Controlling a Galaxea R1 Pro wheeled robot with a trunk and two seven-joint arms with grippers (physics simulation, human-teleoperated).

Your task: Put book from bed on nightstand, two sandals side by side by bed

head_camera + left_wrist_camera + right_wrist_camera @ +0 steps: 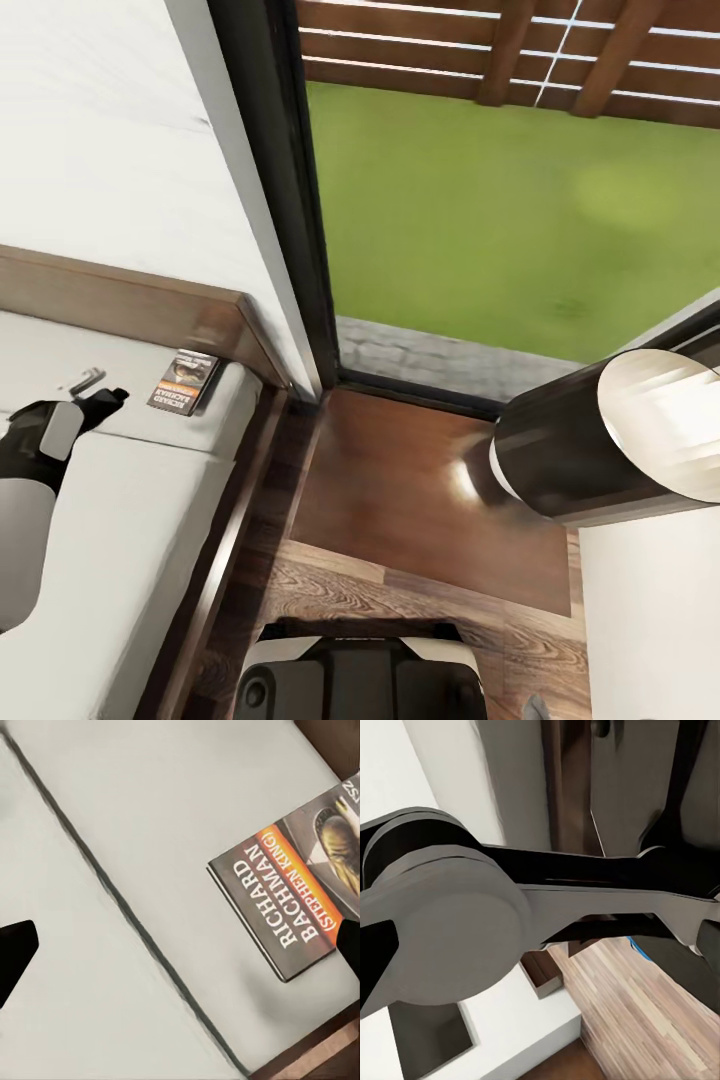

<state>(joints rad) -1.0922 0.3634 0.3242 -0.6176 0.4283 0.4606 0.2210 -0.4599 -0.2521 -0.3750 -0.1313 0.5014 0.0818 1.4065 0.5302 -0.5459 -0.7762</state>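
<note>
The book [185, 383] lies flat on the off-white mattress of the bed [120, 520], near the corner by the brown headboard [130, 300]. In the left wrist view the book [300, 892] shows its dark cover, orange band and "RICHARD" lettering. My left gripper [100, 388] hovers over the mattress just left of the book, open and empty [184, 949]. The nightstand [420, 500], with a glossy brown top, stands right of the bed below the window. My right gripper [540, 952] is open, facing my own arm links. A bright blue sliver [640, 947] on the plank floor is too small to identify.
A tall black-framed window [290, 200] looks onto green grass behind the nightstand. A lamp with a black shade stands over the nightstand's right side. A white wall or cabinet [650, 620] stands at the right. My base [360, 675] sits on the wood-plank floor [330, 590].
</note>
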